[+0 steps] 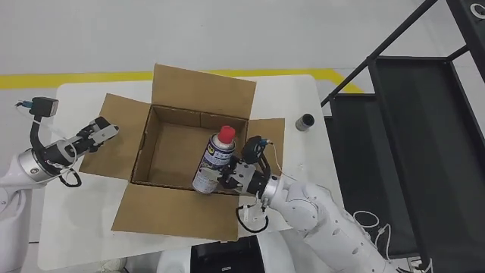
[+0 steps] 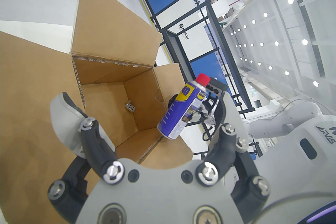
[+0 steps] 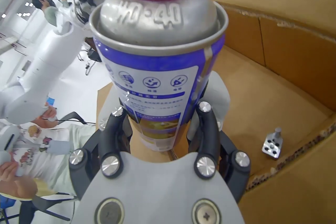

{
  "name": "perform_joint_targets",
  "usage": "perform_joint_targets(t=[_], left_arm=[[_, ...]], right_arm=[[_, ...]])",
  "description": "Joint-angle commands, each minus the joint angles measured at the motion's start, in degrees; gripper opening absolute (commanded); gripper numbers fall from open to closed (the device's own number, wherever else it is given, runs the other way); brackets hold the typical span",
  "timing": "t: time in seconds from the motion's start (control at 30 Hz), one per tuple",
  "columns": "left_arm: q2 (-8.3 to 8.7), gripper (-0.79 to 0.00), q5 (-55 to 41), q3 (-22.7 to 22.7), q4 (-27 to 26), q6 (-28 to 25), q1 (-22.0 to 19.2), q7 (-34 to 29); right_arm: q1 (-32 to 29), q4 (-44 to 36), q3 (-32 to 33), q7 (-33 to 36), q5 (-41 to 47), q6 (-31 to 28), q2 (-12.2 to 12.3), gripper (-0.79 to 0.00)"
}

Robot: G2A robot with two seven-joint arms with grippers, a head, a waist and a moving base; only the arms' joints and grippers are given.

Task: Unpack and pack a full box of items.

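Right wrist view: my right fingers (image 3: 219, 96) grip the spray can (image 3: 157, 72) low. It may tip against the box (image 3: 288, 51) beside them. My left fingers (image 2: 63, 114) spread.

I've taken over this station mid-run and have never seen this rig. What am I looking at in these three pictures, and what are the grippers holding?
This is a two-armed robot at a white table. The top view looks down from above the arms. Each of the other two pictures comes from a camera on one wrist, looking along that arm's own gripper. On the table stands an open cardboard box with its flaps spread. One small metal block lies inside it. A small dark cylinder stands on the table beside the box. The right gripper is shut on a blue spray can with a red cap, held tilted over the box's edge. The left gripper is open and empty, over the opposite flap.
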Motion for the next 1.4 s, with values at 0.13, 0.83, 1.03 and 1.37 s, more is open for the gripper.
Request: perform_joint_targets(t=[0.13,0.83,1.03,1.37], left_arm=[[0.0,0.0,0.0,0.0,0.0,0.0,0.0,0.0],[0.0,0.0,0.0,0.0,0.0,0.0,0.0,0.0],[0.0,0.0,0.0,0.0,0.0,0.0,0.0,0.0],[0.0,0.0,0.0,0.0,0.0,0.0,0.0,0.0]], right_arm=[[4.57,-1.39,-1.64,11.13,9.91,10.79,-0.86,-0.785],[21.73,12.18,-10.9,22.95,27.45,39.4,-5.82,-0.785],[25.6,16.9,-13.73,23.6,29.4,41.2,-7.36,-0.785],[27.99,19.37,-15.22,22.09,30.2,42.01,-8.73,0.0]])
